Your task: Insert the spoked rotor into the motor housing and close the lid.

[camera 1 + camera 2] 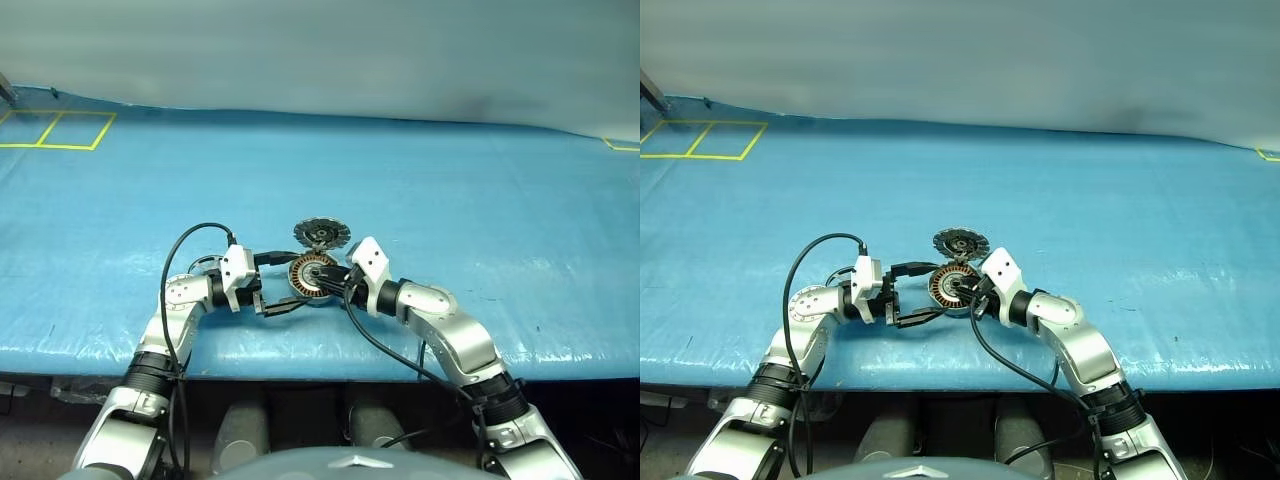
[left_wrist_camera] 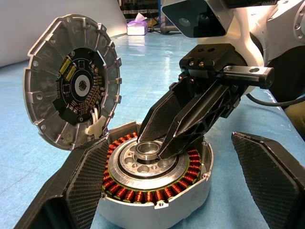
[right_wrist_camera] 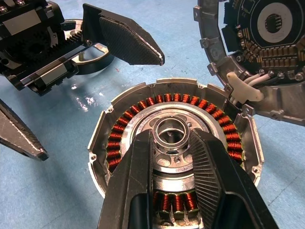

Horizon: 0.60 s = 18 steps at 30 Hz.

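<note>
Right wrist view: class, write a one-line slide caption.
Right gripper pinches the rotor hub inside the motor housing; the lid stands open.

Robotics lab test bench
Blue tarp-covered table, yellow taped squares, plain grey backdrop.

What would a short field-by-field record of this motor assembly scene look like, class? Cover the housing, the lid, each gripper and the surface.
motor housing: sits on the blue table cover, open, copper windings ringing a silver hub
lid: swung up, standing open, joined at the housing rim
right gripper: fingers closed around the hub's raised centre ring
left gripper: open wide, one finger either side of the housing
blue table cover: yellow taped squares at the far corner
</note>
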{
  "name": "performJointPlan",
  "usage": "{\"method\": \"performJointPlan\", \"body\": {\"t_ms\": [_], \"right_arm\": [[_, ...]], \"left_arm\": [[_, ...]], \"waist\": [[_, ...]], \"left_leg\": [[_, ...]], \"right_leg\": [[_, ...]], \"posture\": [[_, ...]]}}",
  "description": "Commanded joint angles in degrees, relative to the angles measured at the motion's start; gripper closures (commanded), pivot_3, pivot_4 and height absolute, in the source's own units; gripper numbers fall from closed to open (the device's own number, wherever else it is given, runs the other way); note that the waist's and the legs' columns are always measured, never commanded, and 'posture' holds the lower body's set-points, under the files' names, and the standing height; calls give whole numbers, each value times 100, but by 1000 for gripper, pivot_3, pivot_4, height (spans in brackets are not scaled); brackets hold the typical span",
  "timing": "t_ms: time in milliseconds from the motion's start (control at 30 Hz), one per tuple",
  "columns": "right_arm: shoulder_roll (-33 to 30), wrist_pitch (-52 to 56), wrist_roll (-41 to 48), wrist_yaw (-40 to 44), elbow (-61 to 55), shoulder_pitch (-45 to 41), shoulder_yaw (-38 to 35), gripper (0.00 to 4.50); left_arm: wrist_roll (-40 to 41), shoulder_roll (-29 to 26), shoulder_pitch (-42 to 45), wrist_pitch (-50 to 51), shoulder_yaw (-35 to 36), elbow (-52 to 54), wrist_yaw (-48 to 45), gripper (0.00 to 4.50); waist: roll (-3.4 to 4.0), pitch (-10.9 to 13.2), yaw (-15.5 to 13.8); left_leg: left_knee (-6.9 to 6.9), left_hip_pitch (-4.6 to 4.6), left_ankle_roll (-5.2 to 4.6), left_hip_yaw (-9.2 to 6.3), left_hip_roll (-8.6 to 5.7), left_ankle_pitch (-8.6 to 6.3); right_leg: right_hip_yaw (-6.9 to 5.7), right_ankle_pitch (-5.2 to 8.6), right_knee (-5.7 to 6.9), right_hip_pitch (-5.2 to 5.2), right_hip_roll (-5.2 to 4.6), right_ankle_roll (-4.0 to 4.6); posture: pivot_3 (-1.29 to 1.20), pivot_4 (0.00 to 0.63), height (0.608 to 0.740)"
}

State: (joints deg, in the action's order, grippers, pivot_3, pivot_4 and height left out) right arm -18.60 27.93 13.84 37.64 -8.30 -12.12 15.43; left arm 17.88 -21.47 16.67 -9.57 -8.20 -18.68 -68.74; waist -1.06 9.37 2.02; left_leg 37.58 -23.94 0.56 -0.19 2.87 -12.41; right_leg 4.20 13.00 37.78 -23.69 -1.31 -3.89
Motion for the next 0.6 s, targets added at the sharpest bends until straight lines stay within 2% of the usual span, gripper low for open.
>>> {"method": "performJointPlan", "body": {"t_ms": [33, 200, 267, 367, 600], "right_arm": [[17, -85, 16, 33, -224, -56, -34, 3726], [25, -34, 61, 67, -205, -63, -40, 3726], [13, -31, 54, 84, -196, -64, -26, 2957], [34, -119, -11, 37, -182, -65, -36, 2099], [64, -145, -11, 32, -217, -96, -53, 2099]], "left_arm": [[-39, -5, 75, -124, 68, 3, 27, 0], [-45, 1, 85, -125, 69, -11, 32, 0], [-55, 4, 88, -135, 74, -15, 40, 0], [-65, 3, 86, -139, 78, -14, 44, 0], [-99, 6, 81, -141, 83, -16, 59, 0]], "waist": [[0, 0, 0], [0, 0, 2], [0, 0, 1], [0, 0, 1], [0, 0, 2]], "left_leg": [[0, 0, 0, 0, 0, 0], [-1, -1, 0, 0, 0, 0], [-2, -1, 0, 0, 0, 0], [-3, 0, 0, 0, 0, 0], [-4, -1, 0, 0, 0, 0]], "right_leg": [[0, 0, 0, 0, 0, 0], [0, 0, 0, -1, 0, 0], [0, 1, -1, -1, 0, 1], [0, 1, -1, -2, 0, 2], [0, 2, -1, -3, 0, 2]], "posture": [[0, 150, 740], [0, 150, 740], [0, 150, 740], [0, 150, 740], [0, 150, 740]]}}
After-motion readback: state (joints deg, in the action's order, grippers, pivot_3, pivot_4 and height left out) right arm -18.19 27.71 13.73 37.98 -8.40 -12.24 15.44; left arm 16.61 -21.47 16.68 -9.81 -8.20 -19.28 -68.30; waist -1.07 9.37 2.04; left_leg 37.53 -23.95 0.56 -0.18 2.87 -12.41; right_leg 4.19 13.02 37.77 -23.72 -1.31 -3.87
